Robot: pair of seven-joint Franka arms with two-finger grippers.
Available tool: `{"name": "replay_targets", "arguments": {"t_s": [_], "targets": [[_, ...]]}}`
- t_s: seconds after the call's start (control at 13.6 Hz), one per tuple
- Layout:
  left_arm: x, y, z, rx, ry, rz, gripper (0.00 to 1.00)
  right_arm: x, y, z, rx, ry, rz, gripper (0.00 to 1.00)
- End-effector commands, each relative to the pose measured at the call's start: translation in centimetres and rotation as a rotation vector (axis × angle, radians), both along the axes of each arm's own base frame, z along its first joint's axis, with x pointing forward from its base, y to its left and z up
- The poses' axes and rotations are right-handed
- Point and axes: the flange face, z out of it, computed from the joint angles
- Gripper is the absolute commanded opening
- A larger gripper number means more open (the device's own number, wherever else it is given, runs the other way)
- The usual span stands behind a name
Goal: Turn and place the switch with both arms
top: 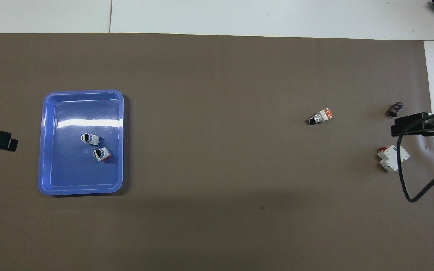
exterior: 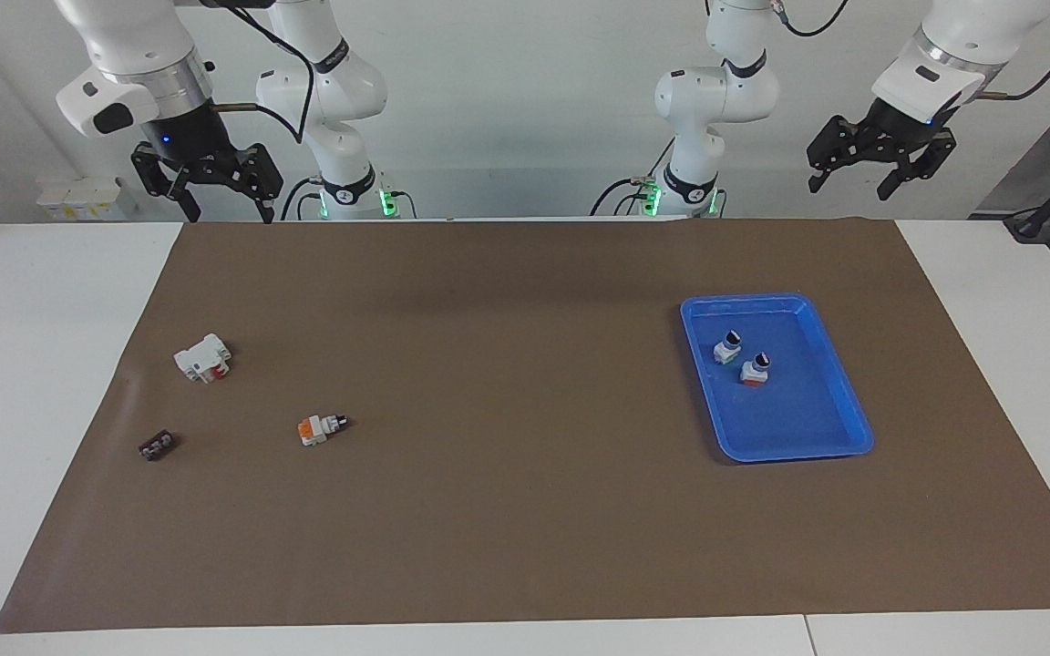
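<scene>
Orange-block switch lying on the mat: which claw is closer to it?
Right. The right claw hangs raised at that end of the table, above the mat's edge by the robots; the left claw hangs raised at the blue tray's end, away from the orange-block switch.

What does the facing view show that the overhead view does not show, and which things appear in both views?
Only the facing view shows the white arms and both black two-finger grippers raised at the robots' end of the table: the left gripper and the right gripper, each with open fingers. Only the overhead view shows the round black caps of the two switches from above. Both views share the blue plastic tray with the green-block white switch standing in it, and the orange-block switch lying on the brown mat.
</scene>
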Motion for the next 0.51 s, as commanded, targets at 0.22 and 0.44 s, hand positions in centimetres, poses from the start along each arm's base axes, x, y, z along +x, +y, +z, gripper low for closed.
{"name": "replay_targets", "arguments": {"t_s": [0.22, 0.44], "targets": [[0.2, 0.2, -0.3, 0.027, -0.006, -0.003, 1.0, -0.5, -0.3, -0.6, 0.004, -0.008, 0.013, 1.0], [1.1, 0.2, -1.1, 0.026, 0.006, -0.002, 1.0, -0.5, -0.6, -0.6, 0.004, -0.006, 0.013, 1.0]]}}
